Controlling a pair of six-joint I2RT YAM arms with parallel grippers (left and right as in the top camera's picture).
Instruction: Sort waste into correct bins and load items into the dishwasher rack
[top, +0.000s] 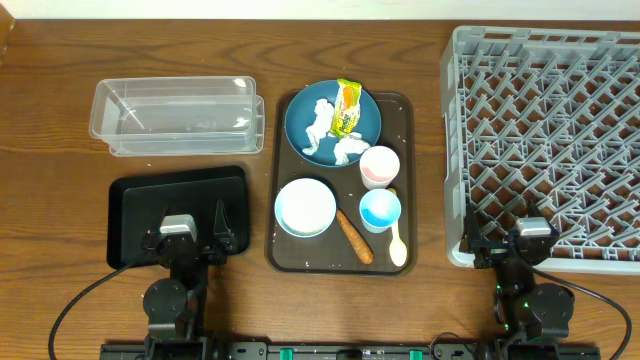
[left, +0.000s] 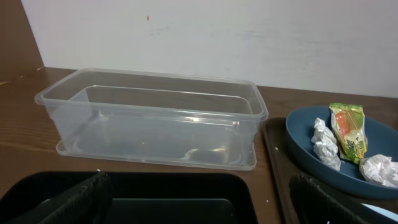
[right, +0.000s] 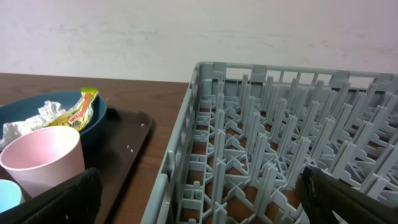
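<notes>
The dark blue plate (top: 300, 125) holds a yellow-green wrapper (top: 347, 107) and crumpled white tissue (top: 322, 125). Below it lie a white bowl (top: 305, 207), pink cup (top: 379, 166), light blue cup (top: 380, 210), orange-brown stick (top: 354, 236) and pale yellow spoon (top: 397, 243). A clear tub (top: 175, 115) stands at the left, a black tray (top: 135, 200) below it, and the grey rack (top: 550, 140) at the right. My left gripper (top: 187, 238) hovers open over the black tray's near edge (left: 180, 186). My right gripper (top: 527, 245) is open over the rack's near left corner (right: 186, 137). Neither holds anything.
The dishes and waste all rest on a dark brown serving tray (top: 400, 110) in the middle of the wooden table. A white wall runs behind the table. Bare wood shows between the tub, the trays and the rack.
</notes>
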